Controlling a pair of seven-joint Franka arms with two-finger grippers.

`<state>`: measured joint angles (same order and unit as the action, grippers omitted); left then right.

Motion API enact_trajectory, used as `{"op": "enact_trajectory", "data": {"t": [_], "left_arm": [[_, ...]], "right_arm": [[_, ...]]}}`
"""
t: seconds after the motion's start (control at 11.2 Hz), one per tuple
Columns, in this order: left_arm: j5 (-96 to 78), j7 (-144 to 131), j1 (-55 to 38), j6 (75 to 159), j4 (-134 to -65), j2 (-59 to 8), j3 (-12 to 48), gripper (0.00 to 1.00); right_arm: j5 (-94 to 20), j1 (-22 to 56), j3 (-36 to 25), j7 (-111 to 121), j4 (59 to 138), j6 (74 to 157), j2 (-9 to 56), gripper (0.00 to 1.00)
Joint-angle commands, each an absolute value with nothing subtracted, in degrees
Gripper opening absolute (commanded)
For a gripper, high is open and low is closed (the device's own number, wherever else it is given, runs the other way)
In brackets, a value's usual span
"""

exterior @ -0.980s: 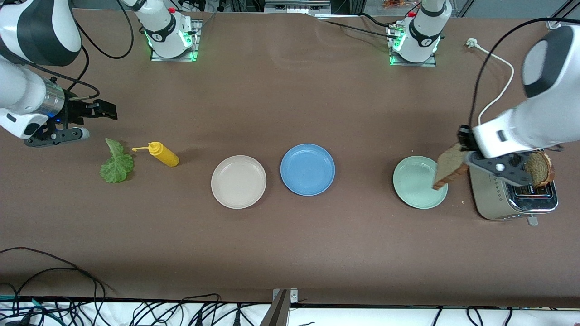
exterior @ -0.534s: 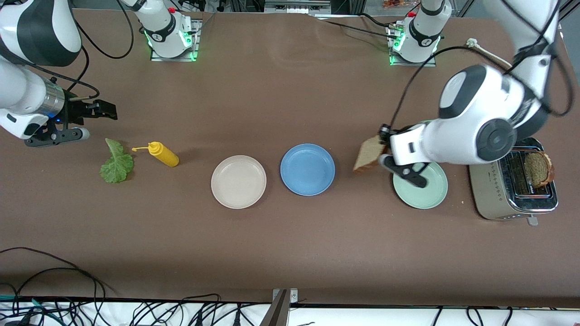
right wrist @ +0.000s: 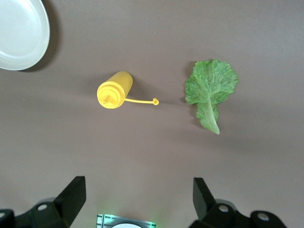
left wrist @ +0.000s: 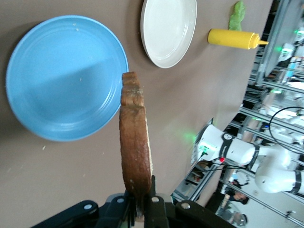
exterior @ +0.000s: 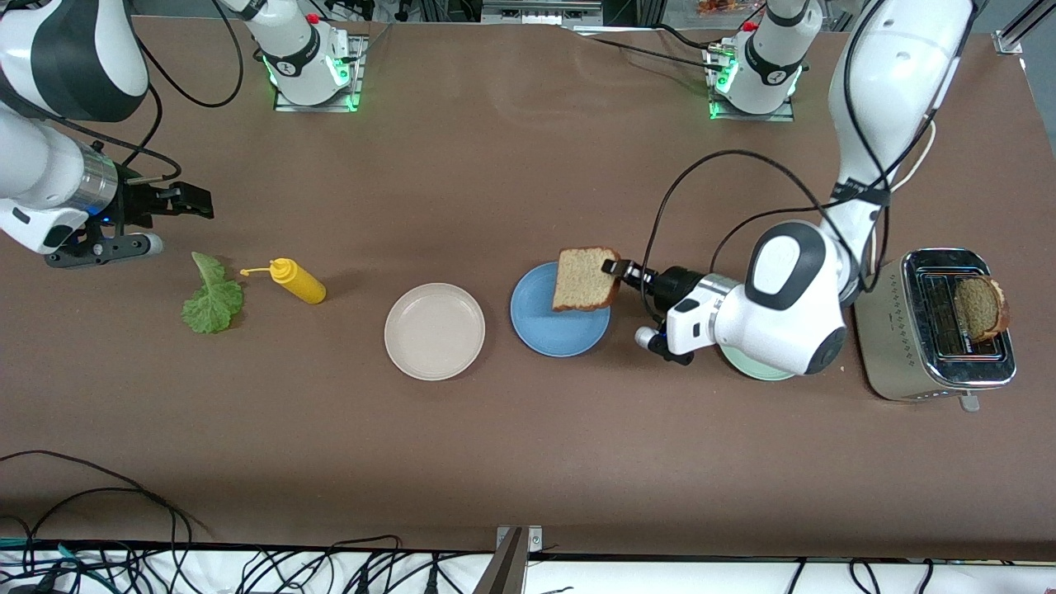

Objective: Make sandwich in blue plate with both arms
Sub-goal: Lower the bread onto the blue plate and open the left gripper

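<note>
Front view: left gripper [exterior: 617, 271] jaws clamp bread slice [exterior: 584, 279] by one edge, slice projecting straight out, hanging over blue plate [exterior: 546, 328]. Right gripper [exterior: 188, 200] waits open-jawed above lettuce leaf [exterior: 212, 299].

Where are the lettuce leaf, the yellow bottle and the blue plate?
lettuce leaf [exterior: 213, 304], front view, middle of leaf.
yellow bottle [exterior: 299, 281], front view, its body.
blue plate [exterior: 551, 334], front view, bare floor.

No text, label, brand name or number can be read anywhere in these views. The round marks on the two arm bases at the top of the front view are too small to make out.
</note>
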<state>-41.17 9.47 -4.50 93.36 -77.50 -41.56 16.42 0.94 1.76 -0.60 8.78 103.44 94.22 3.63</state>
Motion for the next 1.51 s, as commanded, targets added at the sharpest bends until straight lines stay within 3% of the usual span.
{"op": "enact_trajectory", "data": {"t": [0.0, 0.8, 0.89, 0.98, 1.43], "left_arm": [[-46.74, 18.95, -4.39, 96.32, -76.02, -47.62, 16.52, 0.0], [-51.94, 36.56, -5.1, 101.59, -78.31, -55.37, 16.52, 0.0], [-51.6, 36.48, -5.53, 101.6, -78.31, -55.46, 16.44, 0.26], [-51.16, 36.65, -5.62, 102.65, -78.31, -55.55, 16.26, 0.99], [-41.87, 38.94, -5.28, 104.23, -77.26, -54.5, 16.0, 1.0]], "right_arm": [[1.14, 1.76, -0.62, 8.0, 103.18, 93.87, 3.43, 1.0], [1.06, 1.76, -0.7, 8.0, 103.18, 93.96, 3.52, 1.0], [1.14, 1.76, -0.7, 8.0, 103.27, 93.96, 3.52, 1.0], [1.14, 1.76, -0.7, 8.0, 103.18, 93.96, 3.52, 1.0], [1.05, 1.76, -0.7, 8.0, 103.18, 93.87, 3.52, 1.0]]}}
